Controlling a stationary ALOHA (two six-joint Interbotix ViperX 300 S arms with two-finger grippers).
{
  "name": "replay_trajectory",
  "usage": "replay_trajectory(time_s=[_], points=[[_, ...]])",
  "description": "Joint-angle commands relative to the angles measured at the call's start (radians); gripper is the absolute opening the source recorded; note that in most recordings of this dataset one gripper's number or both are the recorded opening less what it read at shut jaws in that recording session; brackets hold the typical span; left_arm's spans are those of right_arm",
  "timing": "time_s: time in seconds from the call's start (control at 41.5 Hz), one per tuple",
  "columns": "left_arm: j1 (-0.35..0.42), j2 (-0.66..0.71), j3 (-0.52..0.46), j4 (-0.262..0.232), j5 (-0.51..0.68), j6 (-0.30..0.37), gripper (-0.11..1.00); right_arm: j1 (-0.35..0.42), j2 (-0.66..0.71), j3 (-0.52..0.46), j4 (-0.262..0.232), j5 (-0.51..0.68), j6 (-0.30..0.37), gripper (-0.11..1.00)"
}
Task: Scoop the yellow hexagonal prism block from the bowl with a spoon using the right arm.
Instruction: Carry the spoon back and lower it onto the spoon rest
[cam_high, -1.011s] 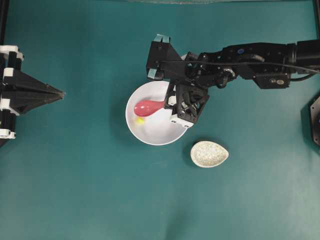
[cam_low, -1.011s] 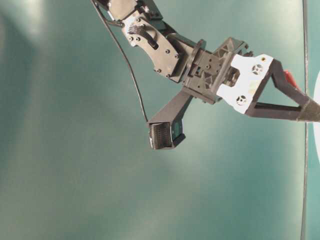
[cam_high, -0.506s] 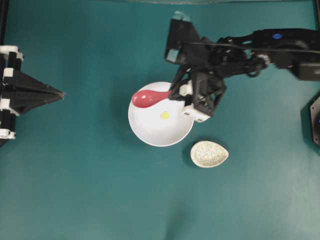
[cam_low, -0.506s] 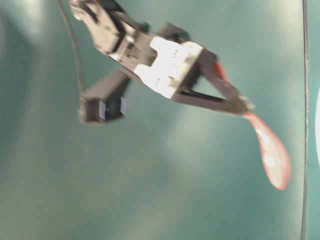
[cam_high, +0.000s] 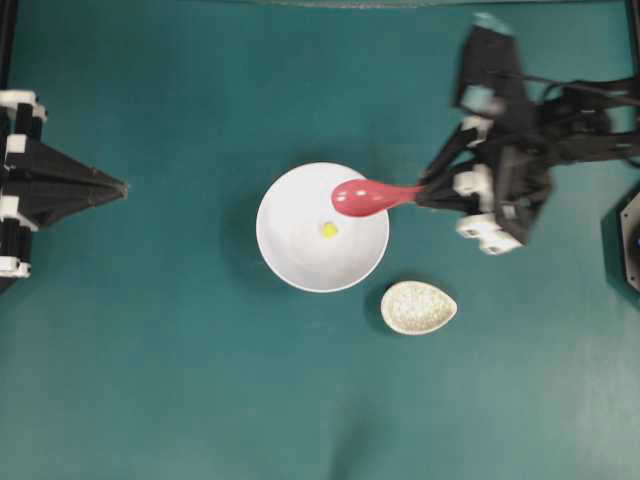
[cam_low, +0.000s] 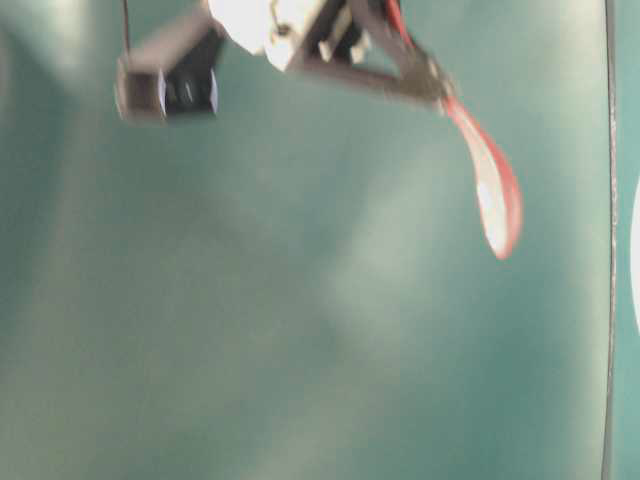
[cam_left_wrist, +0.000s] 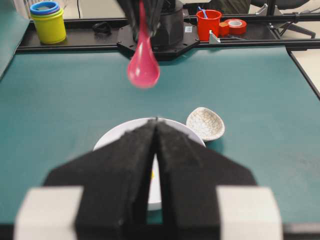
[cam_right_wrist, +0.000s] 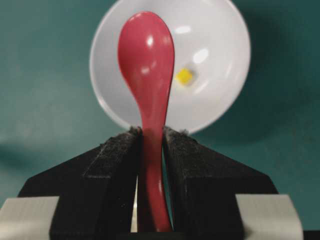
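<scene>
The right gripper (cam_right_wrist: 150, 142) is clamped on the handle of the spoon (cam_right_wrist: 146, 75), its two black fingers (cam_right_wrist: 112, 165) pressed against either side of the pink-red stem with only the stem's width between them. The scoop sticks out ahead of the fingertips and hangs in the air; in the overhead view it lies over the bowl's (cam_high: 290, 260) rim on the side nearest the right arm (cam_high: 520, 150), while the table-level view shows it raised well off the surface. The scoop looks empty. The block (cam_right_wrist: 184, 76) lies on the floor of the bowl, below and just to the side of the scoop, apart from it. A speckled rest (cam_high: 418, 307) sits on the mat (cam_high: 150, 350) just beside the bowl, nearer the gripper's side and below the spoon's line in the overhead view. Across the bowl from the right gripper, the left gripper (cam_left_wrist: 156, 131) is parked well back with its fingers closed together and nothing between them, pointing toward the bowl. The right arm appears motion-blurred in both exterior views.
</scene>
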Motion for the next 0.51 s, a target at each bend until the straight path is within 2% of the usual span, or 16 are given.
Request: replay_trajectory(time_s=[0.0, 0.193, 0.481], points=[[0.0, 0.005, -0.017, 0.003, -0.009, -0.003, 0.0, 0.029, -0.095, 0.057, 0.006, -0.069, 0.026, 0.23], [0.002, 0.005, -0.017, 0.003, -0.011, -0.002, 0.0, 0.109, -0.186, 0.189, 0.005, -0.16, 0.098, 0.23], [0.002, 0.011, -0.017, 0.003, -0.009, -0.003, 0.0, 0.215, -0.144, 0.333, 0.006, -0.33, 0.135, 0.23]])
